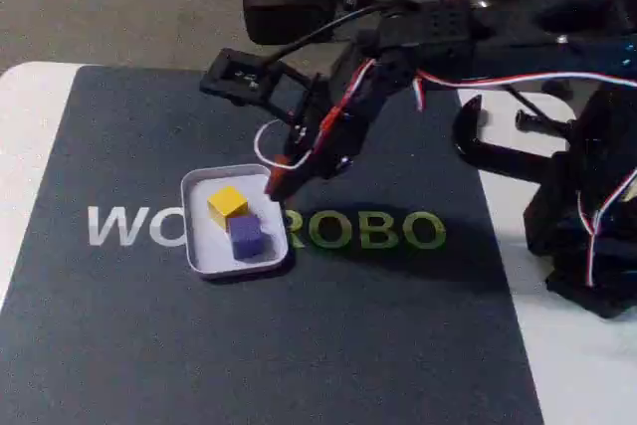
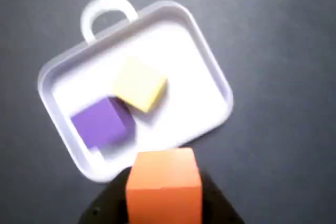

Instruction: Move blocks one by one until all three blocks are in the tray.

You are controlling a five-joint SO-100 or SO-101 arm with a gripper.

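Here is what you have on the table at this moment.

Mat: a dark grey mat [image 1: 299,345] with pale and green lettering covers the white table [image 1: 25,97]. In the fixed view the tray hides part of the lettering.

Tray: your pale tray [image 1: 199,256] lies flat on the mat, left of the arm in the fixed view. In the wrist view its rim [image 2: 210,61] sits turned at an angle.

Yellow block [image 1: 228,203]: inside the tray, toward the far side in the fixed view; in the wrist view [image 2: 140,84] it lies near the tray's middle.

Purple block [image 1: 247,236]: inside the tray, just beside the yellow one and touching it at a corner; in the wrist view [image 2: 101,123] it sits to the lower left of the yellow one.

Orange block [image 2: 164,184]: you see it at the bottom edge of the wrist view, overlapping the tray's near rim. In the fixed view a sliver of orange [image 1: 280,160] shows at the fingertips, at the tray's right rim.

Gripper [image 1: 282,178]: your pincer is pinching the orange block, with dark fingers [image 2: 220,203] on either side of it in the wrist view.

Arm: the black arm [image 1: 398,57] with red and white wires reaches in from the right of the fixed view.
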